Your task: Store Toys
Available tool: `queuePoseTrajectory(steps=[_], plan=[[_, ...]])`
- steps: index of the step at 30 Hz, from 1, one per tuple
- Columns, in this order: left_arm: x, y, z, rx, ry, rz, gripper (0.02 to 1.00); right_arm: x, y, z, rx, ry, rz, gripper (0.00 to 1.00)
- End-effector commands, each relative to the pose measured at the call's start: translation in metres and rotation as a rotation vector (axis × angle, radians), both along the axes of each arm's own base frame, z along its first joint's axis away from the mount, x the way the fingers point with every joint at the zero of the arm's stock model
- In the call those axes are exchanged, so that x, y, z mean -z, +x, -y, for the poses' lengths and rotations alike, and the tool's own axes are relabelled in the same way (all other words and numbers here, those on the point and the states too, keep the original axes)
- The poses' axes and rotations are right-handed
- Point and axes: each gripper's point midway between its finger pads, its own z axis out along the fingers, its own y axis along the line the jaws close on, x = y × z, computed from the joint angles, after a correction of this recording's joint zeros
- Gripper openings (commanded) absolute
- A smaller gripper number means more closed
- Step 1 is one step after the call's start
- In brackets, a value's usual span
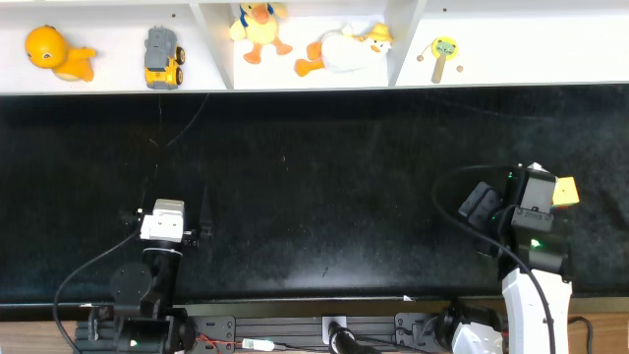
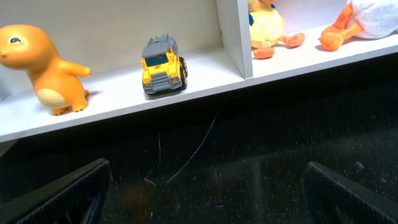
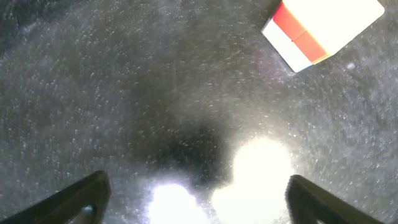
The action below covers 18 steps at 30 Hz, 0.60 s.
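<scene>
My right pincer (image 3: 198, 202) hangs wide and empty over the worktop (image 3: 124, 93); the puzzle cube (image 3: 326, 28) lies just beside it, outside its grasp. Last toy, I judge: I must centre over it, descend, close.

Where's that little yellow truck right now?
The yellow truck sits in the white shelf's left compartment, at the top view's upper left, just right of the orange figure.

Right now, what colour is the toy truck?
Toy truck: yellow and grey; best in left wrist view.
</scene>
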Motion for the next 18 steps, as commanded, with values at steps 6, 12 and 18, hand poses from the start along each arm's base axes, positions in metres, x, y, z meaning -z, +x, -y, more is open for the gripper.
queuePoseTrajectory(steps=[6,12,18], plan=[[0.0,0.0,-0.001,-0.003,0.015,0.009,0.998,0.002,-0.001,0.001,-0.007,0.006,-0.007,0.998],[0.0,0.0,-0.001,-0.003,0.015,0.009,0.998,0.002,-0.001,0.001,-0.038,-0.007,-0.017,0.996],[0.0,0.0,-0.001,-0.003,0.015,0.009,0.998,-0.002,0.011,-0.001,-0.027,0.01,0.043,0.998]])
